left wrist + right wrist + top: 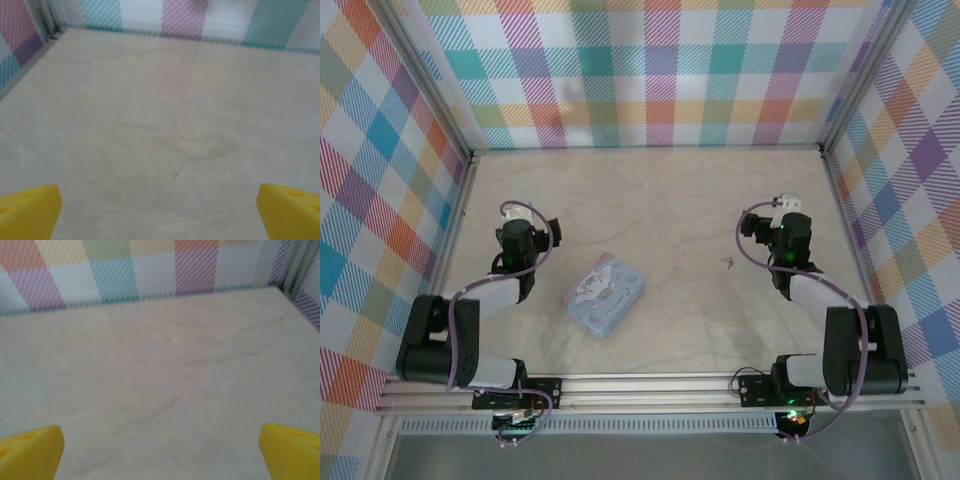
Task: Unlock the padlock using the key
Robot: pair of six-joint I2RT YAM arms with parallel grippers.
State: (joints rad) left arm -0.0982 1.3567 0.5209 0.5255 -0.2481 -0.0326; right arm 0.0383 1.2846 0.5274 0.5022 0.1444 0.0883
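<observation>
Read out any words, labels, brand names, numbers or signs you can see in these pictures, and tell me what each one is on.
No text is legible in these pictures.
Light blue box: there is a cartoon print on its lid, and any lettering in it is too small to read.
Checked walls and table: no words, numbers or signs on them.

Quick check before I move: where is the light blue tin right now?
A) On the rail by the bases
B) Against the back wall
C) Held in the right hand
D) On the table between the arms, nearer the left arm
D: in the top view the tin lies flat on the table between the two arms, closer to the left arm than to the right arm, with bare table around it.
</observation>
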